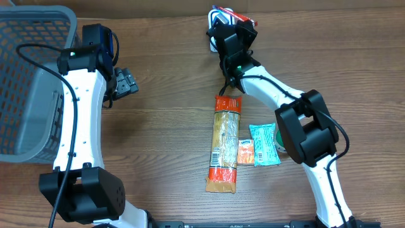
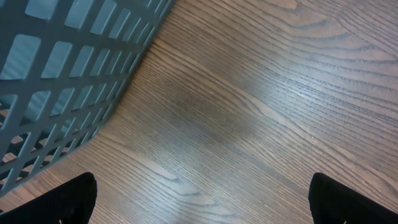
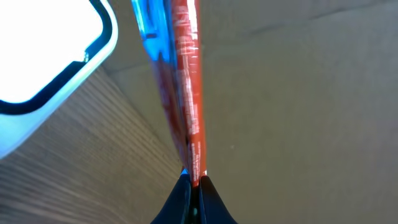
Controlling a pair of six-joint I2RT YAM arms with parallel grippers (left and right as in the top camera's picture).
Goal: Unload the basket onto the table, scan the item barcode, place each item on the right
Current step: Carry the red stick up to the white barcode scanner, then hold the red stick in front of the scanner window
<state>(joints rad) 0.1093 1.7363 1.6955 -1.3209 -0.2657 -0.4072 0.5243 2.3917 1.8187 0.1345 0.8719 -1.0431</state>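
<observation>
My right gripper reaches to the far edge of the table and is shut on a thin red and blue packet. In the right wrist view the packet stands edge-on, pinched at its lower end between the fingers of the gripper. A white scanner with a dark border lies just left of the packet, and in the overhead view the scanner is mostly hidden under the gripper. My left gripper hangs open beside the basket; in the left wrist view the gripper has only bare wood between its fingers.
A grey mesh basket stands at the far left, its wall close to my left gripper. A long orange pasta packet, a small orange packet and a teal packet lie mid-table by the right arm.
</observation>
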